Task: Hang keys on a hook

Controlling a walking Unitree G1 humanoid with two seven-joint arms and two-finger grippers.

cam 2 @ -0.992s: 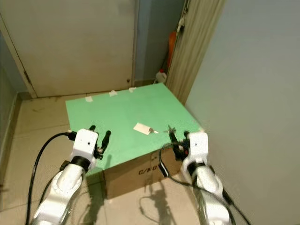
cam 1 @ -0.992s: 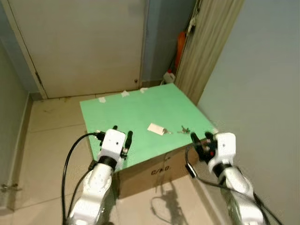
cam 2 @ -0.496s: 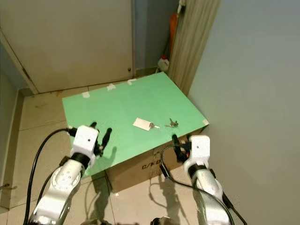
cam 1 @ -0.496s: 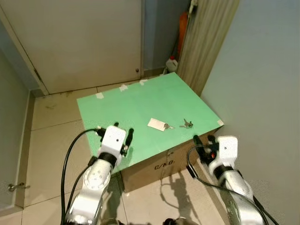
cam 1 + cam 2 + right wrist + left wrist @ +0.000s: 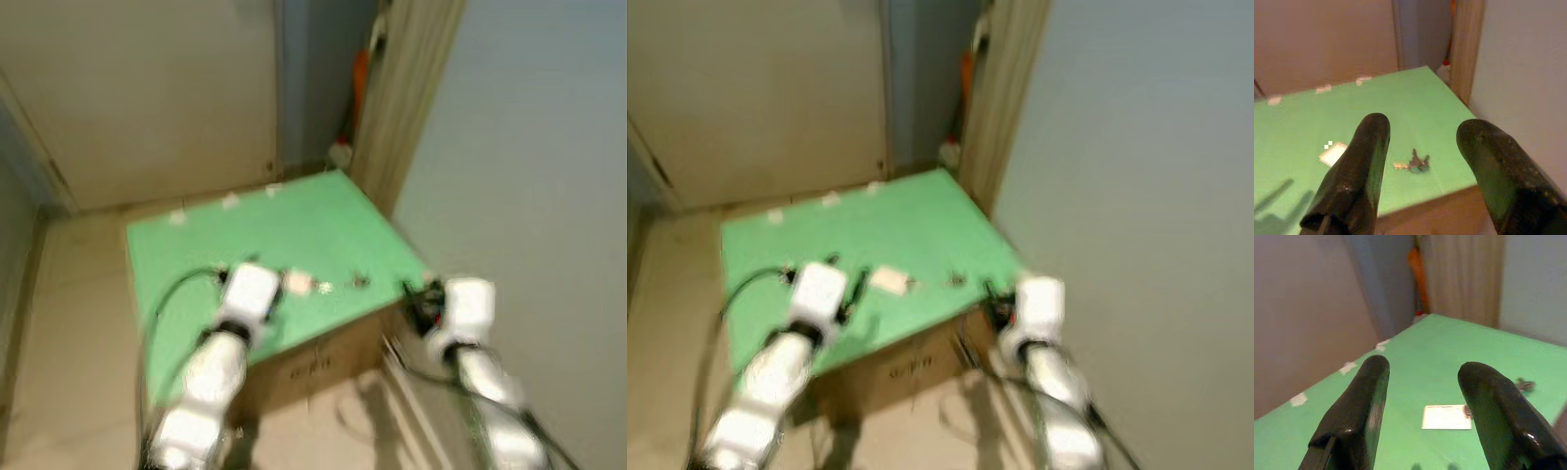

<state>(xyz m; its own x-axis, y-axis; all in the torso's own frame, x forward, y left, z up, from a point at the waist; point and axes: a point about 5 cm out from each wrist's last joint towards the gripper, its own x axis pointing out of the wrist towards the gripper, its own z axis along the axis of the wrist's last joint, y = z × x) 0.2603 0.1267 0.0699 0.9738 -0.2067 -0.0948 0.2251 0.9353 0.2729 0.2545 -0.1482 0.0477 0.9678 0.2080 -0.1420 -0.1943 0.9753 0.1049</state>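
Note:
A small bunch of keys (image 5: pixel 1418 163) lies near the right front edge of a green board (image 5: pixel 245 235) that tops a cardboard box. A white tag (image 5: pixel 297 283) lies just left of the keys (image 5: pixel 360 282) on the board. My left gripper (image 5: pixel 1422 367) is open and hovers over the board's front left part, pointing toward the tag (image 5: pixel 1446 416). My right gripper (image 5: pixel 1422 127) is open too, held off the box's front right corner, with the keys ahead of its fingers. Both eye views are blurred.
A pale door (image 5: pixel 147 98) stands behind the box. A beige ribbed panel (image 5: pixel 407 88) rises at the back right, with an orange object (image 5: pixel 361 78) and a white bottle (image 5: pixel 340 155) at its foot. A grey wall (image 5: pixel 549 147) runs along the right. Tiled floor surrounds the box.
The whole picture has shifted and blurred, so the camera is moving. Both arms have moved a little, and the keys and tag lie where they did.

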